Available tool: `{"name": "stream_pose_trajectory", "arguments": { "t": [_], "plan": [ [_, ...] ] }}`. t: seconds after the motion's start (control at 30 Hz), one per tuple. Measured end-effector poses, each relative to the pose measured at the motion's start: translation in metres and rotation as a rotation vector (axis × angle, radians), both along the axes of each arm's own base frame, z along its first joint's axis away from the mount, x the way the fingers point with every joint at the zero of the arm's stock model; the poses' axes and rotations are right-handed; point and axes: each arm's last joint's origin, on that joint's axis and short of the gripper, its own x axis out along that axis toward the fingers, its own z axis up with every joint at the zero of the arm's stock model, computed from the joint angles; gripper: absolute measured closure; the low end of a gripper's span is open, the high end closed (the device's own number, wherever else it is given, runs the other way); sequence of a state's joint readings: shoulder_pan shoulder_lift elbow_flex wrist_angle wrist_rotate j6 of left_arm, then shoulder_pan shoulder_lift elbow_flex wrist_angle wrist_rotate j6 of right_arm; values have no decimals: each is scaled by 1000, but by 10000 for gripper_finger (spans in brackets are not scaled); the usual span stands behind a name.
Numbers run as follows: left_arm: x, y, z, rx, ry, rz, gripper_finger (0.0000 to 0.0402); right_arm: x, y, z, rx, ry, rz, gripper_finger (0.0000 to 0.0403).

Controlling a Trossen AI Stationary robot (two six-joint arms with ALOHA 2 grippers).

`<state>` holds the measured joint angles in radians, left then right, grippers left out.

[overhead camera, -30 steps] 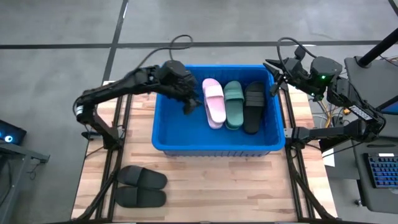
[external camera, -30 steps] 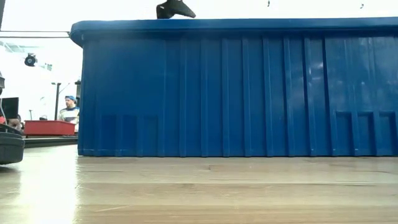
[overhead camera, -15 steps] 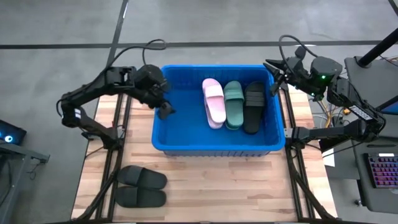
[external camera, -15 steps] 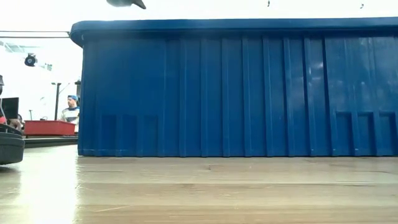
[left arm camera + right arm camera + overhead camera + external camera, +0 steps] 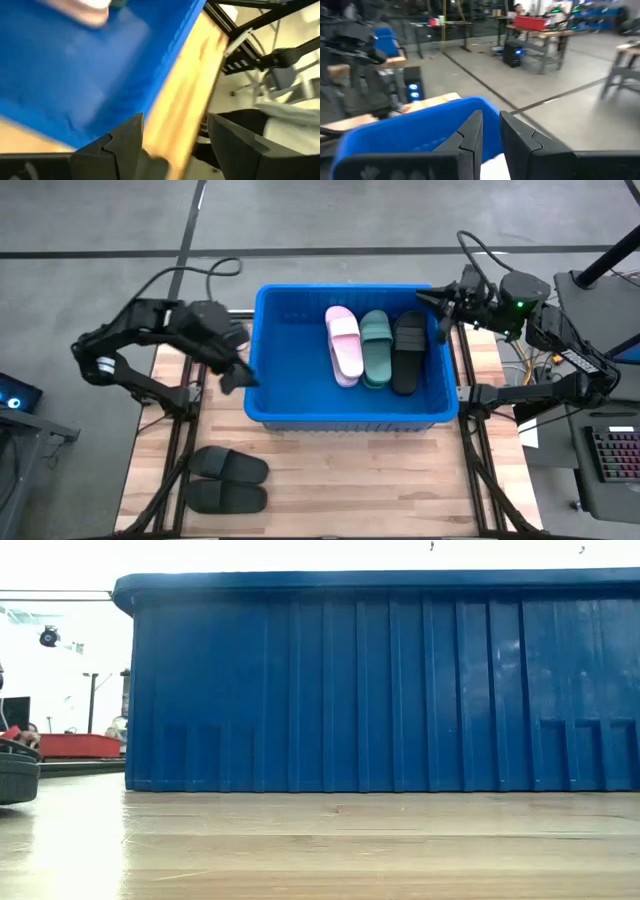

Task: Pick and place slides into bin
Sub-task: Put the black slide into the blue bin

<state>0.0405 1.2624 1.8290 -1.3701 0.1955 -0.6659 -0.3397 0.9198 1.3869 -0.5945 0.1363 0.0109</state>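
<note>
My left gripper (image 5: 236,376) hangs over the table just outside the left wall of the bin (image 5: 262,330), with nothing between its fingers. In the left wrist view the 2 dark fingers (image 5: 125,142) stand well apart, so the jaws are released.

3 slides lie inside the bin, side by side toward its right half: a pink slide (image 5: 344,344), a green slide (image 5: 376,348) and a black slide (image 5: 408,350). Each has its long axis running near to far.

The black pair (image 5: 227,480) remains on the table at the near left corner, outside the bin. The 2 slides of this pair lie one beside the other, touching or nearly so, with their long axes running left to right. In the low view only the end of 1 dark slide (image 5: 18,772) shows at the left edge.

The controlling relation is as follows: the black pair lies nearer than my left gripper and slightly to its left, on the same side of the bin. My left gripper is much nearer to that pair than my right gripper (image 5: 441,313), which waits over the far right corner of the bin with its fingers (image 5: 470,135) almost closed and holding nothing.

In my judgement, the next pick belongs to the left arm, and the jaws should span the short width of 1 slide.
</note>
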Motion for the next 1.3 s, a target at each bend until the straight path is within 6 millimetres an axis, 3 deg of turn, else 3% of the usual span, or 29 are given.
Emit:
{"name": "stream_pose_trajectory", "arguments": {
  "t": [0.23,0.33,0.43,0.63,0.87,1.07,1.3],
  "plan": [
    [-38,-15,-6,-198,224,174,196,8,-2,-3,98,-22,0,346],
    [-42,-21,-10,-241,211,201,196,15,-5,-6,134,-14,-5,346],
    [-45,-27,-22,-271,306,249,196,23,-8,-11,177,0,-12,346],
    [-45,-46,-49,-282,424,187,196,40,-13,-21,209,68,-13,346],
    [-46,-68,-93,-269,660,281,196,55,-18,-29,233,106,-1,346],
    [-49,-85,-143,-217,855,446,196,60,-20,-31,228,114,-3,346],
    [-34,-109,-193,-335,754,360,196,60,-20,-31,220,116,-3,346]
  ]
}}
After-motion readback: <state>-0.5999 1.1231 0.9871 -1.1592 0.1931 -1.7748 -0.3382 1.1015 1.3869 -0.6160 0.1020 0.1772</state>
